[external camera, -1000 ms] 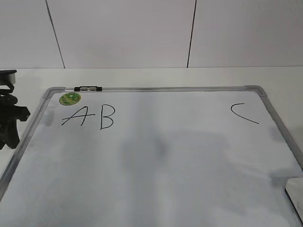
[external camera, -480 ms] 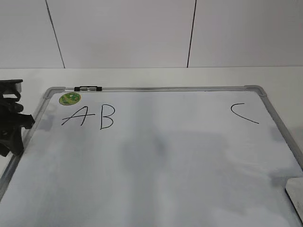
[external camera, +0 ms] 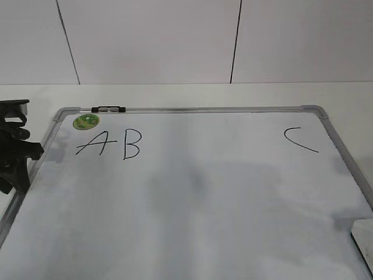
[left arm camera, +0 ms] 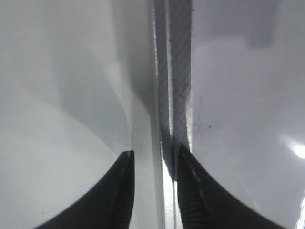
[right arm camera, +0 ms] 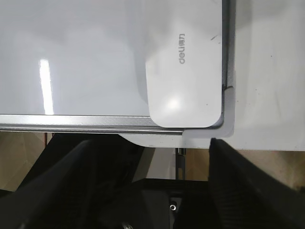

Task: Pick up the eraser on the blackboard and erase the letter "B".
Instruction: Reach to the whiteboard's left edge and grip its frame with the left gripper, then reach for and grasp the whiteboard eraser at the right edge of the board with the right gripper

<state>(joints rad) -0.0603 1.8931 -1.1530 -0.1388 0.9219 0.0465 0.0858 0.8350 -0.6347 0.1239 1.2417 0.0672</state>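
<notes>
The blackboard is a white board in a grey frame lying flat on the table. The letter "B" is drawn in black near its far left, right of the slanted "A". The eraser, white with small grey print, lies in the board's near right corner; the exterior view shows only its edge. My right gripper is open, its fingers just off that corner, not touching the eraser. My left gripper is open and empty over the board's left frame; it also shows in the exterior view.
A round green sticker sits at the board's far left corner. A black "C" is at the far right. A small clip sits on the far frame. White wall panels stand behind the table.
My left gripper has moved down a little, toward the board's left frame. The eraser and the letters have not moved.
</notes>
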